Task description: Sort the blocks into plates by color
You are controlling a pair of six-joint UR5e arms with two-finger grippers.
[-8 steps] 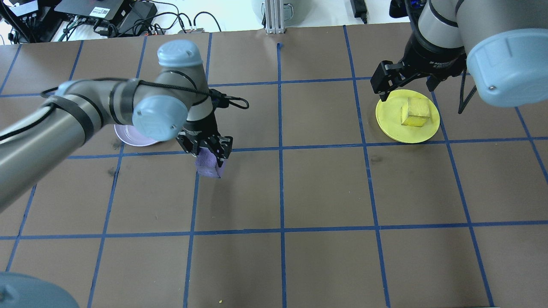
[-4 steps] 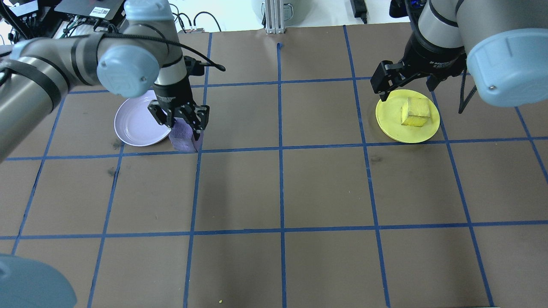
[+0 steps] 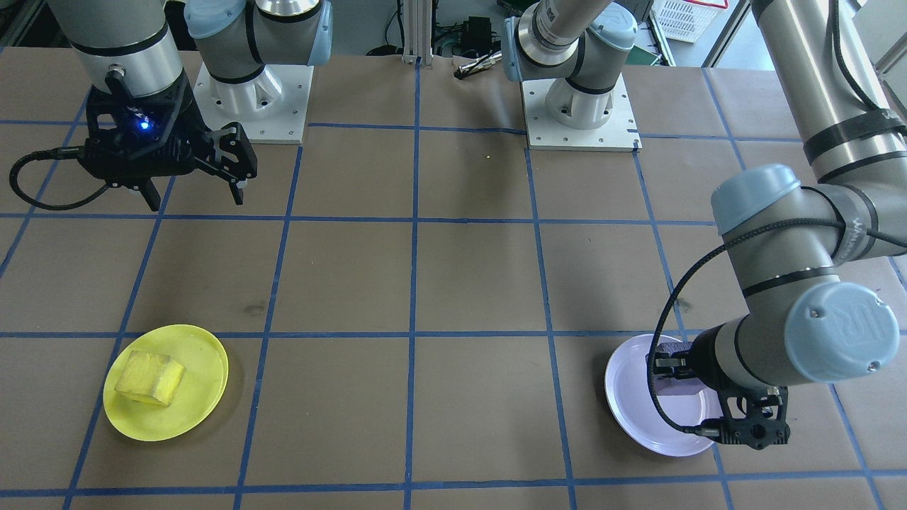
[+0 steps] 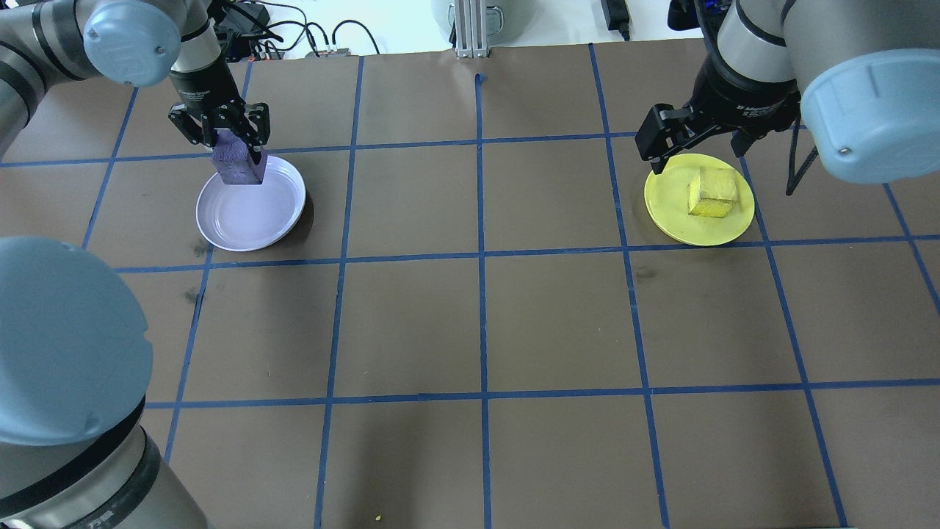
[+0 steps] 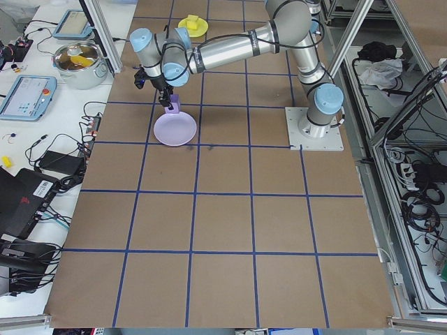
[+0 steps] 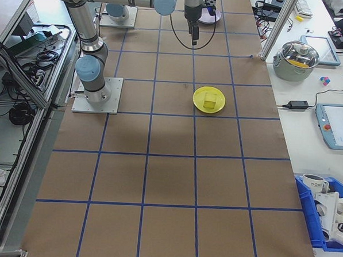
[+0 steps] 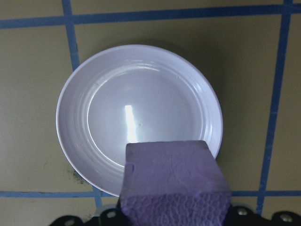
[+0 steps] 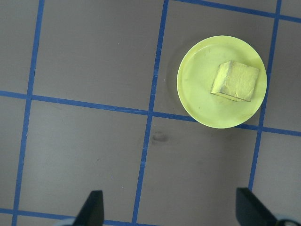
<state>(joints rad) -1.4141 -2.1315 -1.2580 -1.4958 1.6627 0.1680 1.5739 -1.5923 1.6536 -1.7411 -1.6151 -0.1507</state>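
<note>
The lavender-purple block (image 4: 236,169) hangs in my left gripper (image 4: 233,150), which is shut on it, above the far rim of the lavender plate (image 4: 253,217). The left wrist view looks straight down on the plate (image 7: 103,113) with the block (image 7: 171,174) at the bottom of the frame. From the front, the block (image 3: 673,386) shows over the plate (image 3: 634,404), half behind the wrist. The yellow block (image 4: 712,192) lies in the yellow plate (image 4: 672,213). My right gripper (image 4: 698,158) is open and empty, raised beside that plate; the right wrist view shows the yellow block (image 8: 235,81) in the yellow plate (image 8: 197,94).
Brown paper with a blue tape grid covers the table (image 4: 477,323). Cables and electronics (image 4: 183,22) and an aluminium post (image 4: 470,29) sit past the far edge. Both arm bases (image 3: 581,106) are bolted at the robot's side. A pot (image 5: 80,63) stands off the table.
My left arm carried the purple block from the table's left-centre, across the lavender plate, to above its far rim. The right arm and the yellow block have not moved.
</note>
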